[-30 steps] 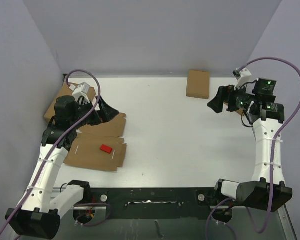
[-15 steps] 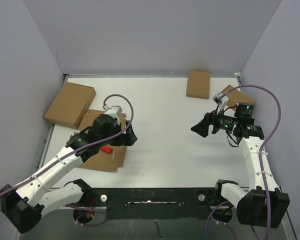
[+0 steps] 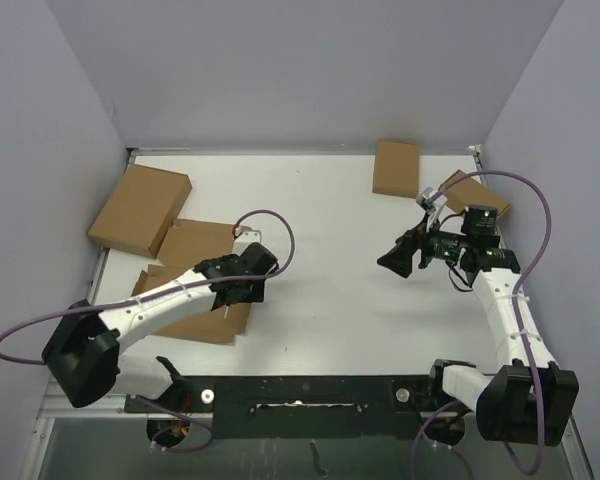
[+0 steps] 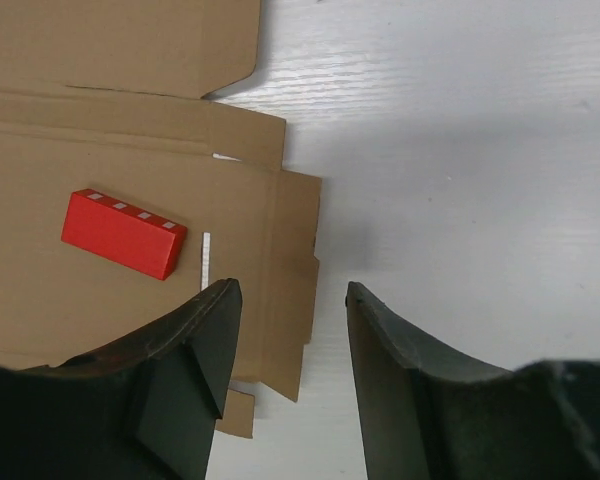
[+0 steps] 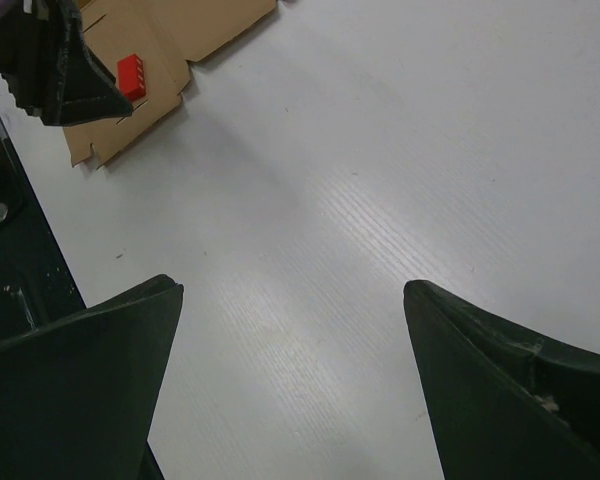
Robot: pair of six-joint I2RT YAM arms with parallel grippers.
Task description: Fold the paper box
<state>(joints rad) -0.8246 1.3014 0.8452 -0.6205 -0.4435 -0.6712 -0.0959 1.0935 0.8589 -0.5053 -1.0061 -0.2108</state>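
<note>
- The left gripper (image 4: 285, 295) has swung from the far-right corner of the flat, unfolded brown cardboard mailer box (image 3: 195, 245) to its right edge. Its jaws are narrower than before but still apart, astride the side flap there.
- That box lies flat under the left arm, unmoved. Its long axis runs near to far, with the lid panel pointing away. A small red rectangular block (image 4: 123, 233) rests on it.
- Well right of the box, the right gripper (image 3: 392, 262) has come inward, its jaws wide apart.
- A larger brown cardboard box (image 3: 140, 208) sits at the mailer's far-left corner.
</note>
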